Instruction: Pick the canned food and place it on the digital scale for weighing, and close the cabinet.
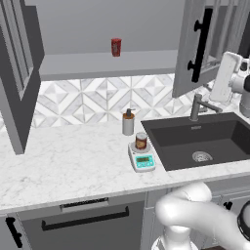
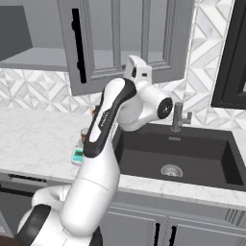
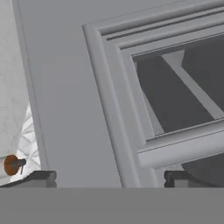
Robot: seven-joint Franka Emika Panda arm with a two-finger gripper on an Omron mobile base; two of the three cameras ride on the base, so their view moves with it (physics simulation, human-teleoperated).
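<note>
While the left door [image 1: 19,73] hangs swung out over the counter [image 1: 63,161], the cabinet [image 1: 112,63] stands open; a slim red container [image 1: 116,47] sits on its shelf. Pump bottle [image 1: 128,122] is upright near the backsplash. Just in front, the can [image 1: 141,141] stands upright on the scale [image 1: 142,158], teal display facing front, beside the sink [image 1: 195,139]. Faucet [image 1: 197,106] is behind the basin. Right door [image 1: 195,44] hangs partly open w/ black handle [image 1: 200,44]. Gripper [image 3: 109,177] is raised close to this door's inner frame, nothing btwn the fingertips [image 3: 39,177], which stand wide apart.
</note>
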